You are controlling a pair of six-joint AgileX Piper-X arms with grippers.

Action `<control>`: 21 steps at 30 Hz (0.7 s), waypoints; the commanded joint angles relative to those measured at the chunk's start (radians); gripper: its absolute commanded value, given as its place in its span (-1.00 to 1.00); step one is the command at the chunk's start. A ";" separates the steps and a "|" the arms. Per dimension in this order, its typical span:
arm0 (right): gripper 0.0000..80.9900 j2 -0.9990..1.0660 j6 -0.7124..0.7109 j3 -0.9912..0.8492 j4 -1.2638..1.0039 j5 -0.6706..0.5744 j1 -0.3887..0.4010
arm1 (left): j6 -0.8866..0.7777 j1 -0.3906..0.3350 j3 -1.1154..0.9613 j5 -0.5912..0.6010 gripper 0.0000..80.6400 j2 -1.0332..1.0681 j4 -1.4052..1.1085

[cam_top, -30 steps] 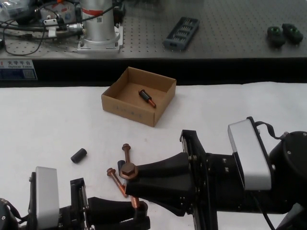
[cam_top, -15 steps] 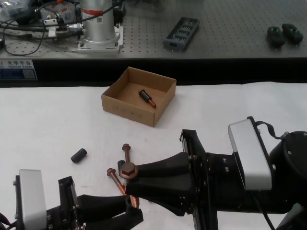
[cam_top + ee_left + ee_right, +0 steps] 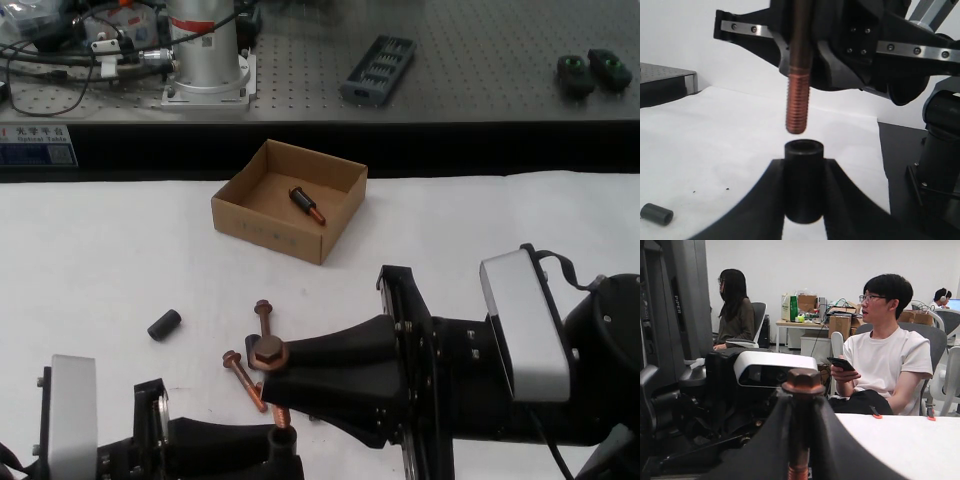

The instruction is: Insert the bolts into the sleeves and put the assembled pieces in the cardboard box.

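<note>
**A:** Where is the right end effector (image 3: 272, 372)?

**B:** It is well above the near part of the desk (image 3: 100, 250), clenched on a copper bolt (image 3: 796, 95). The bolt hangs upright, with its hexagonal head on top and its thread pointing down.

**A:** And the left end effector (image 3: 803, 172)?

**B:** It is right beneath, grasping a black sleeve (image 3: 803, 150) that stands upright between its fingers, bore facing up. The bolt's tip is just above the bore and lined up with it, not yet inside.

**A:** What about the cardboard box (image 3: 262, 232)?

**B:** It sits farther back on the white desk cover, open at the top. One assembled piece (image 3: 307, 206) lies on its floor, black with a copper end sticking out.

**A:** Is anything loose?

**B:** A spare sleeve (image 3: 165, 324) lies on its side to the left, well apart from the box. A loose bolt (image 3: 264, 318) and a second loose bolt (image 3: 244, 378) lie near the held one.

**A:** Any writing?

**B:** A blue label (image 3: 37, 145) on the front edge of the perforated table behind the desk carries white print. It is too small to make out.
</note>
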 commanded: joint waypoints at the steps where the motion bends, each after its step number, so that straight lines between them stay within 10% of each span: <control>1: -0.85 -0.001 -0.008 -0.008 -0.006 0.006 0.002 | -0.008 -0.005 0.002 0.019 -0.98 0.000 -0.012; 21: -0.85 -0.001 0.030 -0.008 0.081 0.006 0.002 | -0.047 -0.005 0.002 0.013 -0.98 0.000 -0.075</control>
